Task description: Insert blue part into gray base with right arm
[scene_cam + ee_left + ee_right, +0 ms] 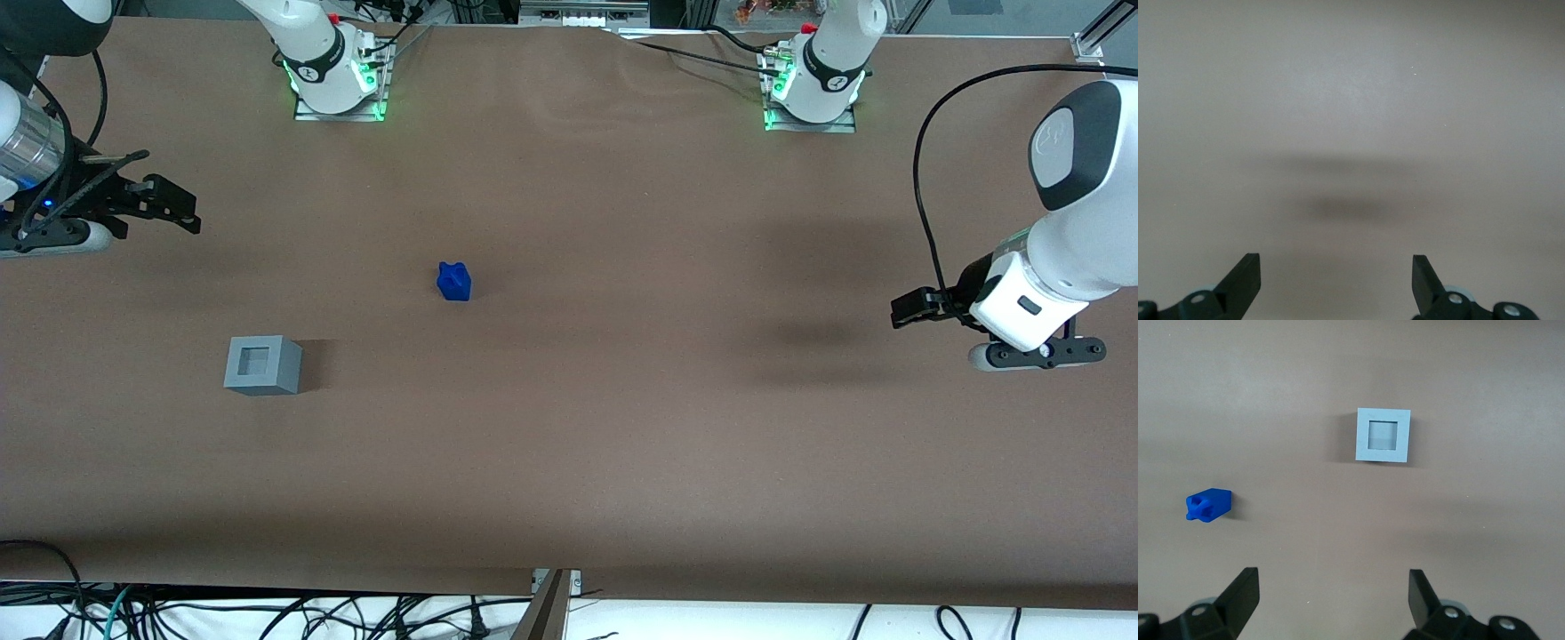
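Brown surface [622, 427], nothing inserted yet. Blue part [454, 282] lying loose near mid-surface, well apart from gray base [262, 364], recess unfilled. Claw [169, 209] spread wide, holding nothing, raised at working arm's end. Pickup, carry, insertion all remaining.

A wide table covered in matte brown sheeting [622, 427] fills nearly the whole front view. The covering is smooth apart from faint ripples near its farthest edge, and soft, diffuse shadows lie across it, the darkest patch toward the parked arm's end. Two metal mounting plates [340, 108] glow green at the farthest edge of the table. Along the nearest edge, a tangle of black cables [267, 613] lies on a white surface below the table, and a grey metal bracket [553, 604] juts out at the middle.
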Motion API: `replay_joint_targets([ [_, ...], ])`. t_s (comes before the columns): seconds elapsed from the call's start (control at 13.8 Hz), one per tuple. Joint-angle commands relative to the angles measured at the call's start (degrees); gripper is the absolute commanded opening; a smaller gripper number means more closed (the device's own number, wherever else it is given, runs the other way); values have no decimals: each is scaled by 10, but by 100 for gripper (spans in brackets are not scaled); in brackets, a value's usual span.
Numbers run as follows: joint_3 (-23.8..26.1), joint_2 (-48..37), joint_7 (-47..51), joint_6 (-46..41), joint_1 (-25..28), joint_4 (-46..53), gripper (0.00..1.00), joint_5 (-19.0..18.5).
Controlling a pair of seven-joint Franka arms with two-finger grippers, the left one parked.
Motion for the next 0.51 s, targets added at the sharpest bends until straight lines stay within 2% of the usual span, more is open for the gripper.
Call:
replay_joint_targets([
  [0.0,22,2,-1,-16,-2,12,99,3],
  [0.22,24,24,4,-28,36,8,99,0],
  [0.44,24,60,97,-7,76,10,99,8],
])
